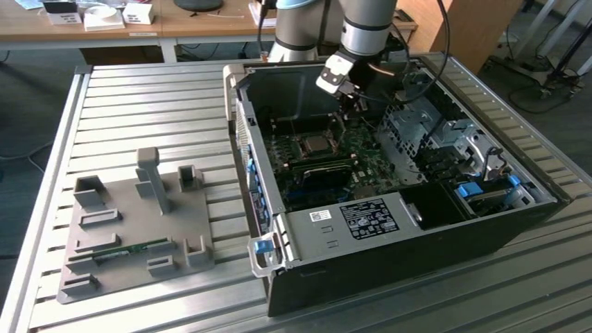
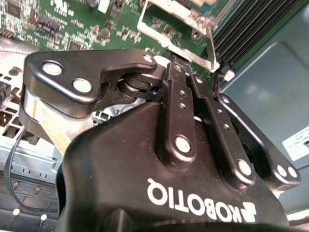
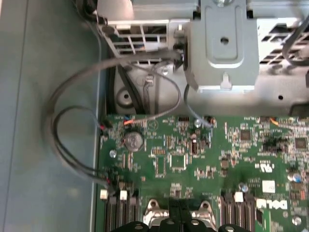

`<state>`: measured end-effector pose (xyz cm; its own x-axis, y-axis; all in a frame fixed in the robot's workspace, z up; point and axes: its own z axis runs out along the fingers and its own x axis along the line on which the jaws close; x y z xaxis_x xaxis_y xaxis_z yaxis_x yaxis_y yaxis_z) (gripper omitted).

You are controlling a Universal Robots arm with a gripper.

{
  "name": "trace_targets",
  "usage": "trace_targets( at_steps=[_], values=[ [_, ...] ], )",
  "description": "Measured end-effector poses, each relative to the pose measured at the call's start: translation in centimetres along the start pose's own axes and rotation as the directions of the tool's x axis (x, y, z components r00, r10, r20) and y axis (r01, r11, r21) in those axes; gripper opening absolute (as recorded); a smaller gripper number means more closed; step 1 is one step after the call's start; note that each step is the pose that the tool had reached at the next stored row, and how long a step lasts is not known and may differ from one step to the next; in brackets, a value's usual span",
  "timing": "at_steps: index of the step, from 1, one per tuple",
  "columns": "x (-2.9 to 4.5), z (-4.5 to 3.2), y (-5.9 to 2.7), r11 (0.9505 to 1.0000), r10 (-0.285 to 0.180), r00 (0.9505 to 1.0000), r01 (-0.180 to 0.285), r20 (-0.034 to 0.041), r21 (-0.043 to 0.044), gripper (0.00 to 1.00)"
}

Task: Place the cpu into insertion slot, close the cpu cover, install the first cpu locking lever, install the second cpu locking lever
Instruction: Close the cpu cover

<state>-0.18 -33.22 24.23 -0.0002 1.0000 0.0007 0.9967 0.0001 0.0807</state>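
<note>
We see the black two-finger gripper (image 1: 350, 109) down inside the open black computer case (image 1: 398, 263), over the green circuit board (image 1: 375, 163). In the second wrist view its fingers (image 2: 175, 92) are drawn together, with the tips at the edge of the thin silvery frame-shaped cpu cover (image 2: 159, 35). We can't tell if anything's pinched. The small silver-topped square cpu (image 1: 317, 144) sits in the metal-rimmed insertion slot (image 1: 298, 142), near the gripper.

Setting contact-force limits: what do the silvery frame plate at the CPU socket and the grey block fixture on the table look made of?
The silvery square frame plate looks like bare stamped sheet metal: bright, with sharp glints along its thin edges and punched holes. The grey block fixture is matte, uniform grey with no glints, so probably plastic, possibly printed; the look leaves that open.
</note>
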Motion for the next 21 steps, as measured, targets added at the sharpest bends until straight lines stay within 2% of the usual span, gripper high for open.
trace_targets(
  at_steps=[10,18,19,20,21],
  values=[
    [0.0,-0.13,-1.95,1.0,0.0,1.0,0.0,0.0,-0.001,0.11],
    [0.0,-0.14,-2.03,1.0,0.0,1.0,0.0,0.0,-0.0008,0.11],
    [0.0,-0.13,-2.03,1.0,0.0,1.0,0.0,0.0,0.0015,0.11],
    [0.0,-0.12,-2.03,1.0,0.0,1.0,0.0,0.0,0.0082,0.11],
    [-0.01,-0.1,-2.03,0.9998,0.0,1.0,0.0,0.0004,0.0193,0.11]
  ],
)
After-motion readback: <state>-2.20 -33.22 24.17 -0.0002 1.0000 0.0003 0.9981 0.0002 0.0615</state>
